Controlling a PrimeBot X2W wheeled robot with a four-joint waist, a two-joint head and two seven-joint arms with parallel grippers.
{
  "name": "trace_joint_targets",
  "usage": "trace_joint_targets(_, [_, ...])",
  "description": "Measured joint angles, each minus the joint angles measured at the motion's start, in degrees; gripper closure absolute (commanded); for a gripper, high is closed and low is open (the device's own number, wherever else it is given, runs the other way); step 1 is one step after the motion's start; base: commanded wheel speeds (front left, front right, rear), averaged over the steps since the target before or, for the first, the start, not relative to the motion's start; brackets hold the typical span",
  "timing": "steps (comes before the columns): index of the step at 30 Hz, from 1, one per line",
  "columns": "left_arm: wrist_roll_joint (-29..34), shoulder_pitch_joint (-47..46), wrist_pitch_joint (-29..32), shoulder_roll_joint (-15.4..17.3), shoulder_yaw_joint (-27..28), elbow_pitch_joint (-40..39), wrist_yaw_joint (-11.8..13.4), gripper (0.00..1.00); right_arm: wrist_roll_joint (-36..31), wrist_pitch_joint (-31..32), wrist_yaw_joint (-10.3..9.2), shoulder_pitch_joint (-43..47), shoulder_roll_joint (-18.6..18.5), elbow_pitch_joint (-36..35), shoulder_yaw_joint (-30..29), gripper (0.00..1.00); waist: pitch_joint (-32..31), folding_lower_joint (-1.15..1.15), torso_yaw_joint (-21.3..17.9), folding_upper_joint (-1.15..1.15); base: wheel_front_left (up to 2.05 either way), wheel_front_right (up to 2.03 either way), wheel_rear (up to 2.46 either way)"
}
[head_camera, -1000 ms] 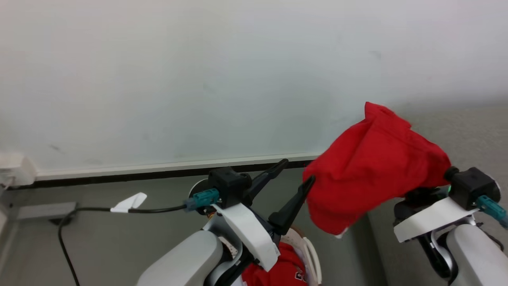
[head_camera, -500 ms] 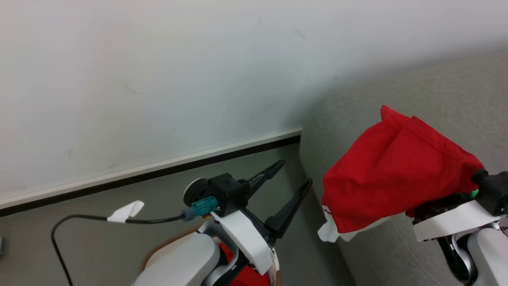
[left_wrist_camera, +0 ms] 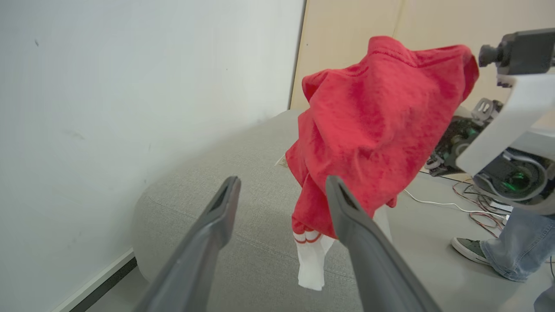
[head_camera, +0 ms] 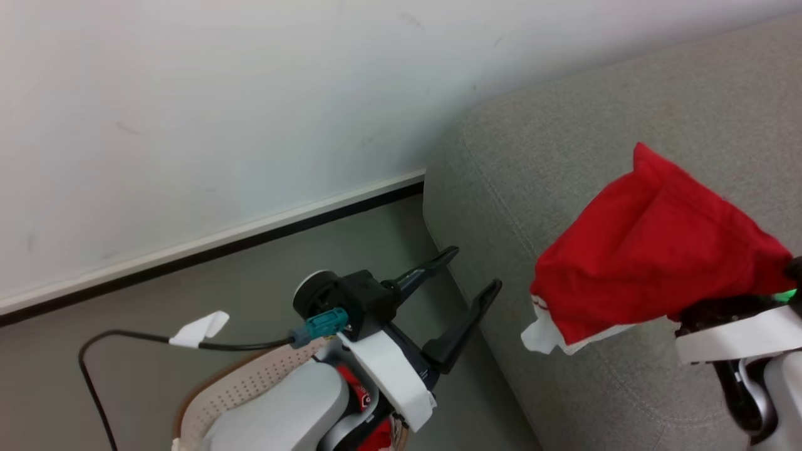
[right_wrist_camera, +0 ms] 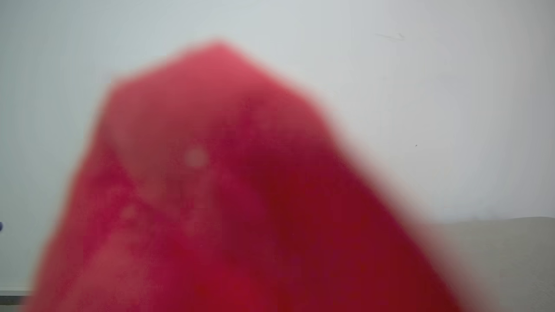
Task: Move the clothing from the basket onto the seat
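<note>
Lower left: basket (head_camera: 250, 382) behind left arm; lower centre: left gripper (head_camera: 474, 269) fingers spread, empty; right: red garment (head_camera: 651, 257) hanging above seat (head_camera: 564, 138), draped over right gripper (head_camera: 708, 310); fingers hidden, seemingly pinching it.

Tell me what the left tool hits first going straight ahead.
Probably the sofa: its rounded end lies dead ahead of the open left tool. The hanging red garment sits just off that line and might brush one finger; depth is unclear.
</note>
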Motion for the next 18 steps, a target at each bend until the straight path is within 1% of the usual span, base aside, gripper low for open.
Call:
trace_joint_targets(4, [1.48,-1.34,0.20,0.64,-0.52,-1.13,-0.23,0.00,0.33,0.01,0.00,-2.26,-1.10,-0.31,-1.38,1.00,2.19,0.00,0.17,0.00,0.00,0.00,0.00])
trace_joint_targets(6, [2.29,-2.41,0.45,1.09,-0.81,-1.80,-0.52,0.00,1.33,0.00,0.00,-4.08,-1.74,-0.25,-3.09,1.00,3.69,0.00,0.48,0.00,0.00,0.00,0.00])
trace_joint_targets(8, [2.94,-3.55,0.79,1.55,-1.14,-2.61,-0.67,0.00,1.52,0.00,0.00,-6.20,-3.34,0.42,-4.66,1.00,5.45,0.00,0.95,0.00,0.00,0.00,0.00])
trace_joint_targets(12, [4.76,-5.88,1.89,2.59,-1.49,-4.13,-1.13,0.00,4.52,0.00,0.00,-11.02,-5.73,2.23,-8.03,1.00,9.61,0.01,2.20,0.00,0.00,0.00,0.00])
trace_joint_targets(13, [4.92,-6.48,2.23,2.81,-1.54,-4.57,-1.15,0.00,5.84,-0.03,0.00,-12.18,-6.17,2.91,-8.75,1.00,10.71,0.01,2.54,0.00,0.00,0.00,0.00])
trace_joint_targets(18, [5.84,-9.32,3.69,3.92,-1.32,-6.65,-1.24,0.00,7.66,0.00,0.00,-18.71,-9.58,6.78,-13.08,1.00,16.89,0.01,4.40,0.00,0.00,0.00,0.00])
